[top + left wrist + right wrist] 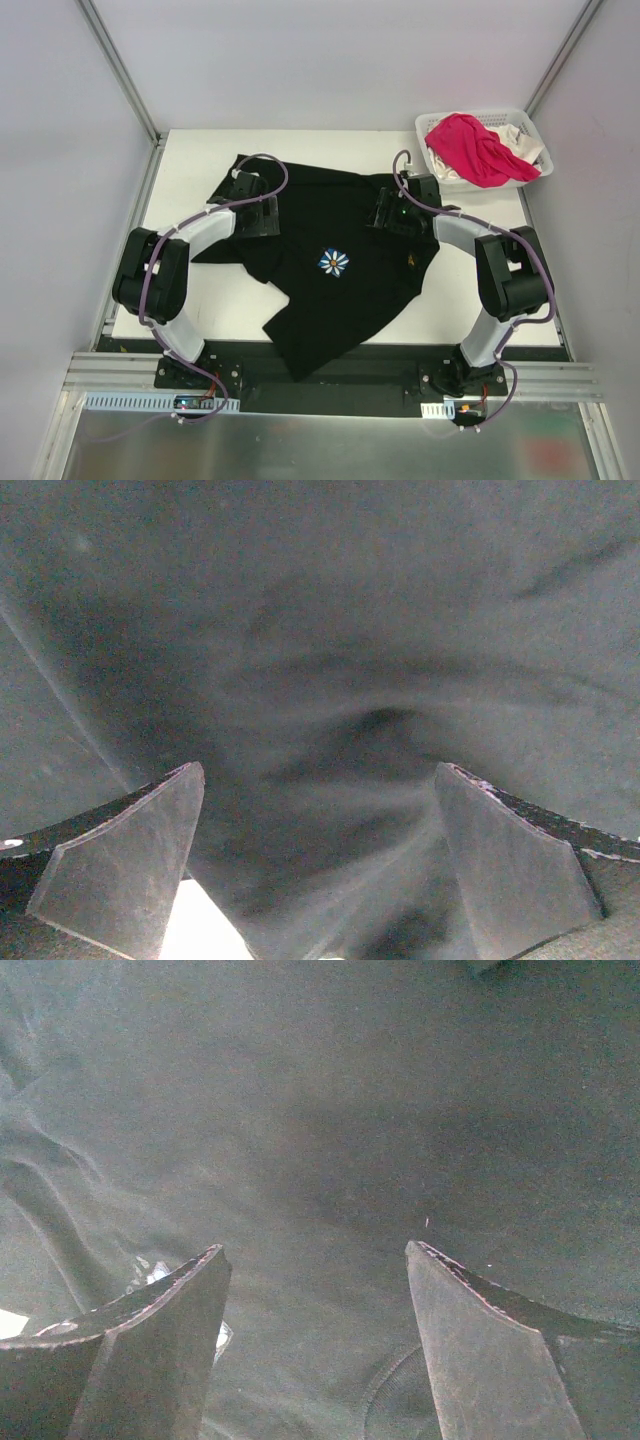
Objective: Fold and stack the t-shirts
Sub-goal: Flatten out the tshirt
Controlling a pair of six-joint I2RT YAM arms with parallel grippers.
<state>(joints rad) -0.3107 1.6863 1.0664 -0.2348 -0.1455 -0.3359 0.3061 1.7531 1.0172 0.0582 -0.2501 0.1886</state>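
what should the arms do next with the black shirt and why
Probably close both grippers on the cloth. The left gripper and right gripper are both open and low over the black shirt, which lies spread but crooked and wrinkled on the table, unfolded. Pinching its far part would let them straighten it or start a fold.

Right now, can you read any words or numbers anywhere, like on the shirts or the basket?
None can be read.
Black t-shirt: only a daisy print, a picture without letters.
Small orange mark on that shirt: too small to read.
Pink t-shirt and white lattice basket: no writing shows.
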